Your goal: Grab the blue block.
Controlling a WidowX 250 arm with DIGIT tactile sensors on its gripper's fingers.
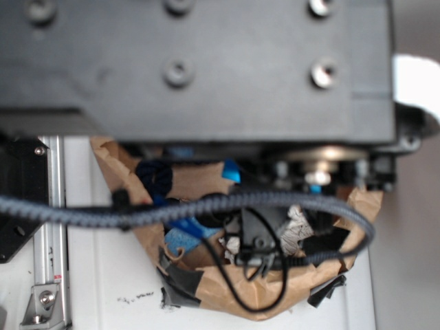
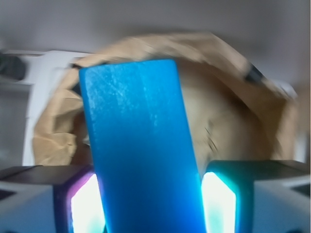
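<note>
Blue block [image 2: 141, 150] between tool [image 2: 153, 206] pads

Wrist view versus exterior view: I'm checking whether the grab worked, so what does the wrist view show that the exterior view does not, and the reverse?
Only the wrist view shows the grasp: the blue block fills the frame, pinched between the gripper pads, its far end reaching out over the paper.

Only the exterior view shows the surroundings: the dark robot body overhead, a braided cable crossing the frame, a metal rail, and mixed clutter lying on the paper.

Both show the crumpled brown paper on a white surface.
</note>
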